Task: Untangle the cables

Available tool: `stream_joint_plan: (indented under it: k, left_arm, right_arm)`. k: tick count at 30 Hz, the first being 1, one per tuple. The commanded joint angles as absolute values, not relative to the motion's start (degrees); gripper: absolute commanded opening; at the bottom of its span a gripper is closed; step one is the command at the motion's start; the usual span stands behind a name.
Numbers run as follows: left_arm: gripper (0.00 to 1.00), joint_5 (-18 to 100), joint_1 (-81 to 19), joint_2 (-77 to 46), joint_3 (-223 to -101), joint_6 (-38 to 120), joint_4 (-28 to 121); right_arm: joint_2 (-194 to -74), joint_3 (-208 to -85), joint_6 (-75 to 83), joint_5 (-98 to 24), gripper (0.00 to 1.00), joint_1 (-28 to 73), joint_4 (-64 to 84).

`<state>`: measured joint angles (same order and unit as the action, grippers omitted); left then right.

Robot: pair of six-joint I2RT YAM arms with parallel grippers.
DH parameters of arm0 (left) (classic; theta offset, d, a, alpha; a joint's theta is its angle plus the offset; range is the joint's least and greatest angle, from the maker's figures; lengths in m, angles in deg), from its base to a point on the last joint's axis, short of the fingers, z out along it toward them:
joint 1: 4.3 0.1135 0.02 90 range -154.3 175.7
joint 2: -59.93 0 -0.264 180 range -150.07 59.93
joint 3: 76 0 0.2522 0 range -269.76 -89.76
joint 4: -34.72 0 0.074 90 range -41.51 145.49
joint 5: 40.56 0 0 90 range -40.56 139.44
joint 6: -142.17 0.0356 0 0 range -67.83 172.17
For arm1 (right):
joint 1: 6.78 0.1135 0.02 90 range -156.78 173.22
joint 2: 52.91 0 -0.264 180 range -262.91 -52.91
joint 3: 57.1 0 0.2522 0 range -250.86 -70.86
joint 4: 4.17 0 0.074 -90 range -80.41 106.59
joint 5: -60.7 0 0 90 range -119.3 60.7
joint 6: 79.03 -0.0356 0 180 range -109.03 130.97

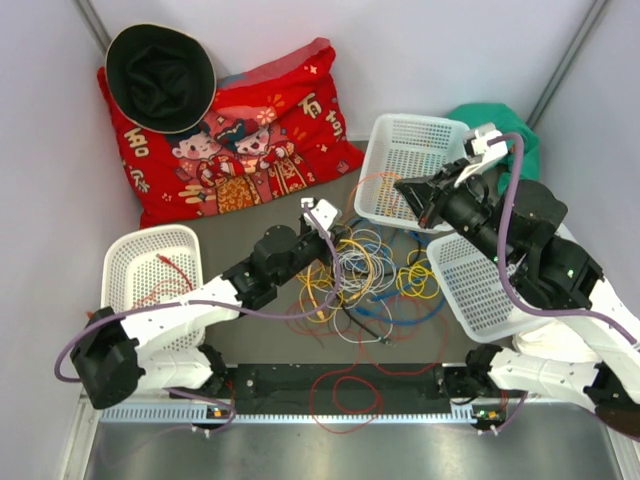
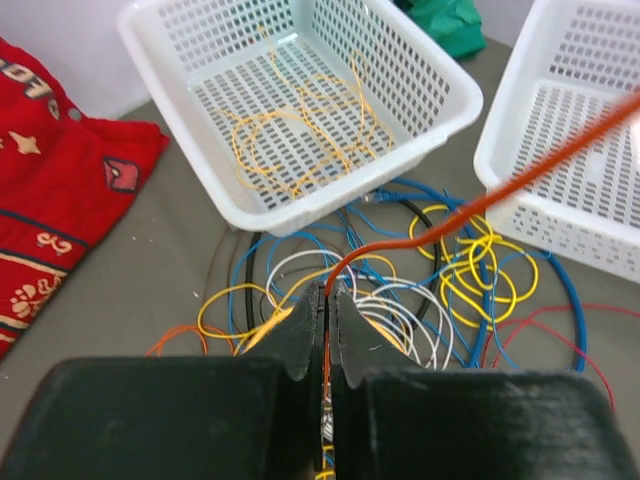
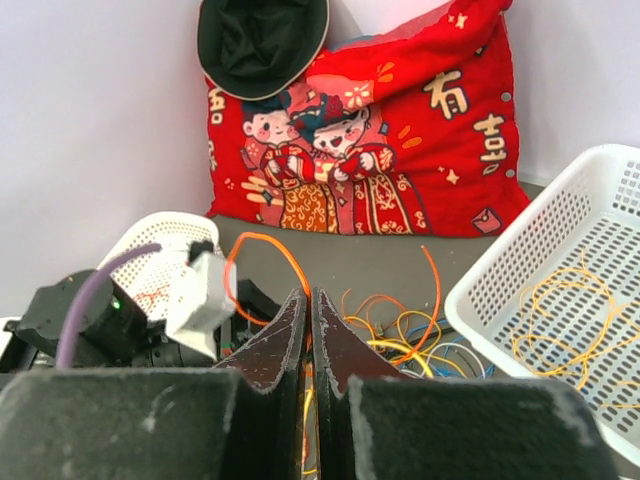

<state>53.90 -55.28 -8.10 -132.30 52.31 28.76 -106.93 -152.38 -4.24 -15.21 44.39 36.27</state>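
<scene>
The left gripper (image 2: 325,305) is squeezed tight on an orange cable (image 2: 400,243). That cable runs up and away to the right. The right gripper (image 3: 308,300) is squeezed tight too, and the orange cable shows in the thin gap between its fingers. The cables (image 1: 365,270) lie in a messy pile on the table (image 1: 270,345), under the left gripper and between white baskets. One basket (image 2: 350,190) just beside the pile has yellow cables (image 2: 290,140) in it. A red pillow (image 1: 250,140) and a black hat (image 1: 160,75) sit at the back.
</scene>
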Motion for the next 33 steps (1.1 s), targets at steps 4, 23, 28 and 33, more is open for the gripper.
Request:
stream_joint_plan:
  k: [4, 23, 28, 33]
  left_arm:
    - [0.0, 64.0, -55.1, -2.3, -140.0, 51.7, 34.0]
    - [0.0, 89.9, -36.7, -13.4, -205.6, 22.6, 106.2]
    - [0.0, 92.1, -32.5, -15.5, -217.5, 24.8, 111.1]
    - [0.0, 100.7, -32.6, -16.0, -221.7, 24.6, 116.6]
  right_arm:
    - [-103.7, -150.7, -5.1, -15.0, 0.0, 44.0, 35.2]
    - [-100.4, -141.7, -9.4, -15.3, 0.99, 44.0, 35.1]
    - [-101.2, -139.7, -10.0, -16.6, 0.99, 44.0, 33.2]
    - [-102.0, -138.4, -10.4, -18.6, 0.99, 44.0, 31.2]
